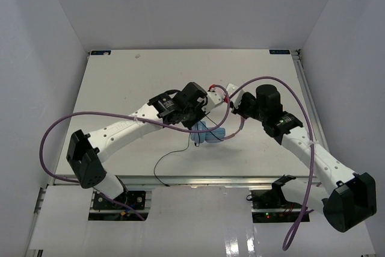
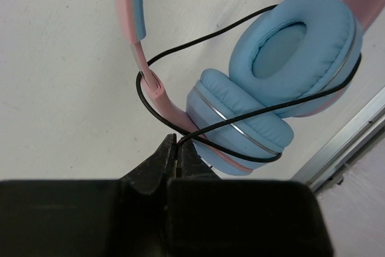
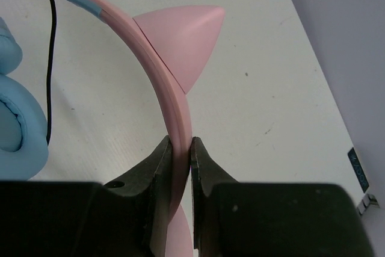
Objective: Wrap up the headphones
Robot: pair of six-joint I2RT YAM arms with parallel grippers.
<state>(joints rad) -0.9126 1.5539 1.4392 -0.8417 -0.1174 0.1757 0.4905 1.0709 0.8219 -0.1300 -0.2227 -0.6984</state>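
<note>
The headphones point(image 1: 207, 133) are held above the table near its middle, with light-blue ear cups point(image 2: 289, 52) and a pink headband point(image 3: 171, 97) bearing a cat-ear point point(image 3: 180, 28). The thin black cord point(image 2: 240, 115) loops around the ear cups, and its free end point(image 1: 165, 162) trails toward the table's front edge. My left gripper point(image 2: 175, 148) is shut on the cord just below the cups. My right gripper point(image 3: 180, 151) is shut on the headband below the cat-ear point.
Thick purple robot cables point(image 1: 90, 115) arc over both arms. The table's metal front edge point(image 2: 346, 142) runs in front of the ear cups. White walls point(image 1: 42, 58) enclose the table on three sides.
</note>
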